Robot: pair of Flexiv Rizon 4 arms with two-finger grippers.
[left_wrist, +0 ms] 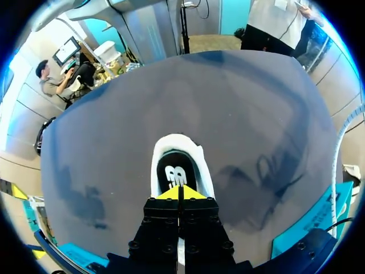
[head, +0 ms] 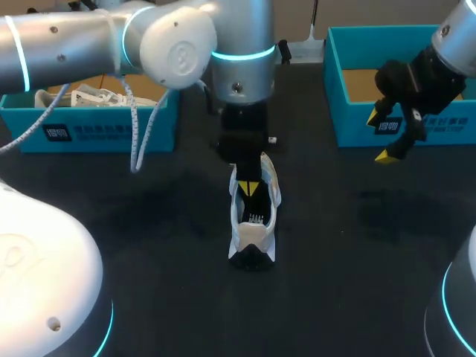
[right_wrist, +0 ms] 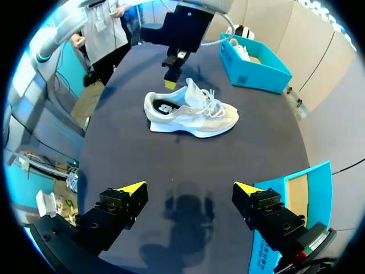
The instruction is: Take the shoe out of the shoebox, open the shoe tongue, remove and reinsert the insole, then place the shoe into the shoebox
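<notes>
A white shoe (head: 253, 223) with a white sole stands on the black table in the middle, heel towards the robot. Its tongue (right_wrist: 195, 92) is lifted, and the dark insole (left_wrist: 175, 173) shows in the opening. My left gripper (head: 251, 186) is shut, its yellow tips pressed together in the air above the shoe (left_wrist: 178, 193); I see nothing held between them. My right gripper (head: 379, 136) hangs open above the table in front of the teal shoebox (head: 349, 130) at the back right. In its own view the right gripper (right_wrist: 188, 188) is well short of the shoe (right_wrist: 191, 111).
A second teal shoebox (head: 97, 130) at the back left holds white paper and another shoe. A white cable (head: 135, 126) droops from my left arm in front of it. Bare table lies around and in front of the shoe.
</notes>
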